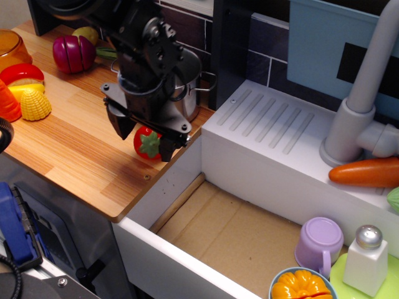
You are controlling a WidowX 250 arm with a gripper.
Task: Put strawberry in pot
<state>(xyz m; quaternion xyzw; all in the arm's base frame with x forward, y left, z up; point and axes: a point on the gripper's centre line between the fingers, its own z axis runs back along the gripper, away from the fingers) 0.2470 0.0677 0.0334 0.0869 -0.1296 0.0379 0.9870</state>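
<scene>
Arm (134, 37), upper left of frame: black throughout, glossy housing with rounded joint sections. Gripper (142, 134), left of centre: grey flat plate carrying small silver screws along its edge, with two thick, dark, tapering fingers (116, 121). A black cable loops beside the gripper; no markings discernible.

The strawberry (147, 142) looks like glossy red plastic with a matt green cap. The pot (189, 87) is shiny, mirror-like steel. The hand (142, 135) is dark, smooth metal or plastic with a slight sheen. The desk (81, 149) shows striped wood grain with a satin finish. The sink floor (237, 240) looks like matt brown cardboard.
</scene>
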